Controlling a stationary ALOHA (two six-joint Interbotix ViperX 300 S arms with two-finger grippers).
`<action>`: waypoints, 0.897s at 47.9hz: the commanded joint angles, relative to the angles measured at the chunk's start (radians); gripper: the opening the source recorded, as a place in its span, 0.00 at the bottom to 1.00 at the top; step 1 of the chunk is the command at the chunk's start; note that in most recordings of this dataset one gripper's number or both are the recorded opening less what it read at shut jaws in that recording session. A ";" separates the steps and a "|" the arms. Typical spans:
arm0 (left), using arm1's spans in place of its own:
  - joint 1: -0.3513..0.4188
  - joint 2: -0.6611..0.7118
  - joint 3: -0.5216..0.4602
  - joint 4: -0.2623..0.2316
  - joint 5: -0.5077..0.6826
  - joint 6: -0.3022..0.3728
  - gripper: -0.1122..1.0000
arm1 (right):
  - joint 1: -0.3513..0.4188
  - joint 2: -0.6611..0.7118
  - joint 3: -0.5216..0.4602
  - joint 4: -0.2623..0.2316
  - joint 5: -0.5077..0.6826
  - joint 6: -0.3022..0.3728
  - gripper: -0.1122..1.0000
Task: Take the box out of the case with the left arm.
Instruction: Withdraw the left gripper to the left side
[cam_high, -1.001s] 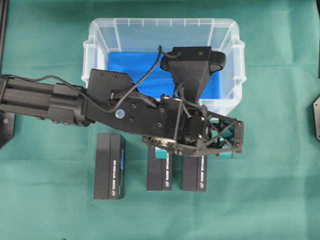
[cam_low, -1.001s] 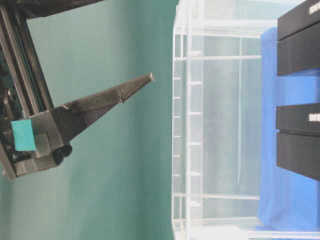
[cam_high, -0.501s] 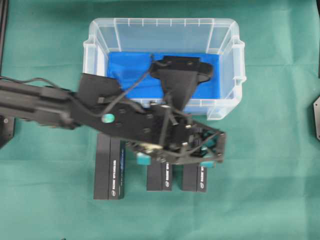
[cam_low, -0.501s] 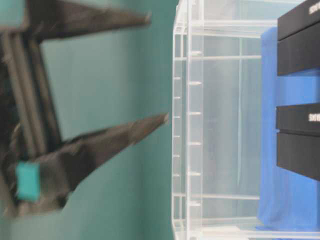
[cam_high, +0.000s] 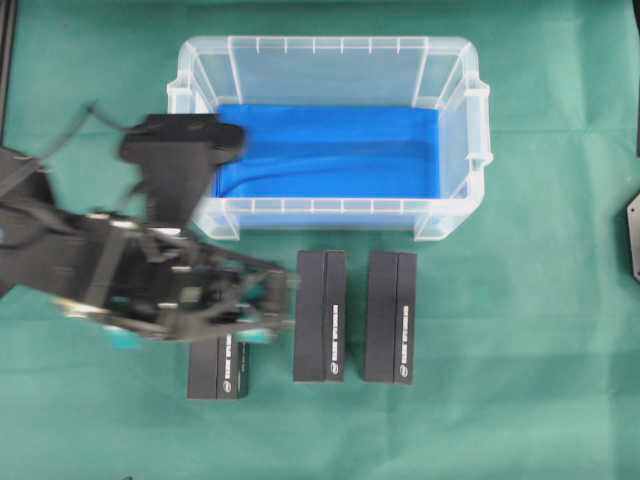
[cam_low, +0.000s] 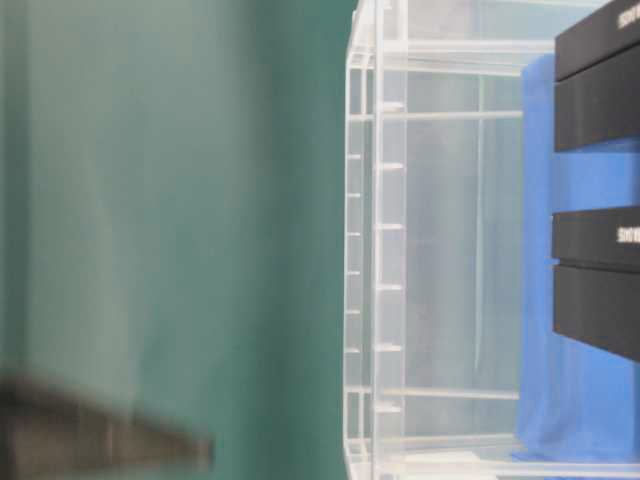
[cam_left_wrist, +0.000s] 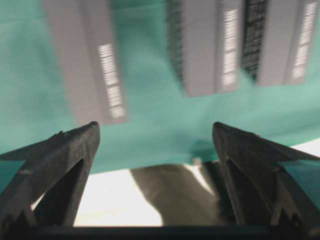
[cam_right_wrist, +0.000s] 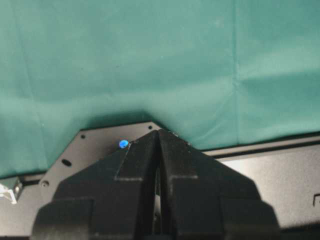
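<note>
The case (cam_high: 325, 60) is a clear, colourless plastic tub, rectangular with rounded corners, a ribbed rim and small side handles; a bright blue lining (cam_high: 330, 150) covers its floor in soft folds. In the overhead view no box lies inside it. Three boxes sit on the green cloth covering the table (cam_high: 540, 330), in a row just in front of the case's near wall: long, matt black, each with a lengthwise seam and small white print. The left box (cam_high: 218, 368) is partly hidden under the arm, the middle box (cam_high: 321, 315) and the right box (cam_high: 391, 316) lie side by side, close but apart.

The left gripper (cam_left_wrist: 155, 131), a black open lattice frame with rough tapered fingers (cam_left_wrist: 65, 145) and teal pads, hangs blurred over the left box with its jaws spread wide and nothing between them. The right gripper (cam_right_wrist: 158, 137), smooth and all black, has its jaws pressed together over a grey metal plate at the table's edge.
</note>
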 joint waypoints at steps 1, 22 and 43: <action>-0.021 -0.094 0.058 0.000 -0.003 -0.012 0.91 | 0.000 0.003 -0.011 -0.002 -0.003 0.000 0.10; -0.106 -0.314 0.281 0.000 -0.002 -0.084 0.91 | 0.000 -0.012 -0.014 -0.002 0.002 0.000 0.10; -0.075 -0.331 0.291 0.000 0.005 -0.074 0.91 | 0.000 -0.014 -0.014 -0.002 0.002 -0.003 0.10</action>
